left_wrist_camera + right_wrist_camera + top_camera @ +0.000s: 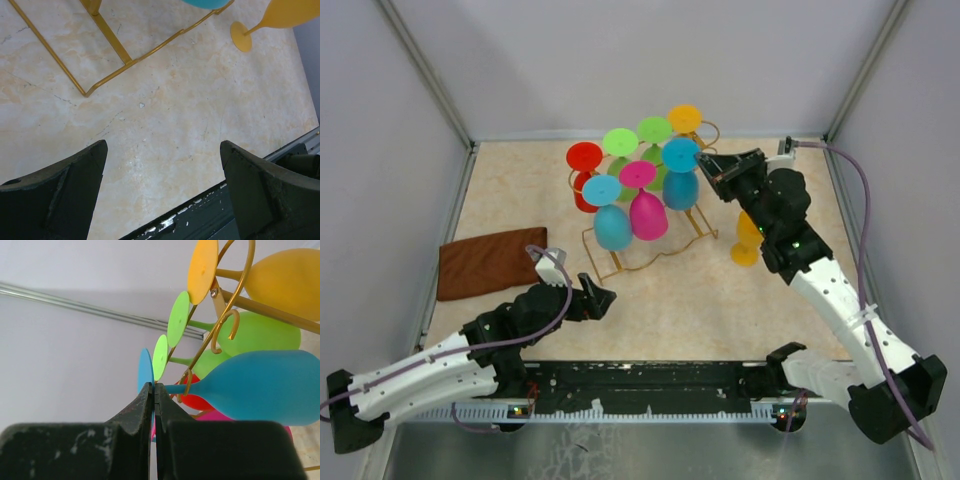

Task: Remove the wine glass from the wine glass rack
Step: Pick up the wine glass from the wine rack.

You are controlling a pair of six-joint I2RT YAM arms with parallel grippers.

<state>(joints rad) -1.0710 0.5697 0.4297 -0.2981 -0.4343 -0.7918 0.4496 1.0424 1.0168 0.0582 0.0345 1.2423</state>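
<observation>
Mid-surface (pixel 165 110): wine glass rack (pixel 127 59), only base wire showing in left wrist view. blue wine glass (pixel 260 387) hangs bowl-down at right end of near rail. Closed right hand (pixel 153 386) sits at rim of its foot (pixel 145 371); foot partly hidden behind fingers, so possibly pinched, possibly only touched. Wide-open left hand (pixel 162 145) hovers empty near rack's front corner, well apart from the glass. orange glass (pixel 748 240) stands beside right arm, partly hidden.
</observation>
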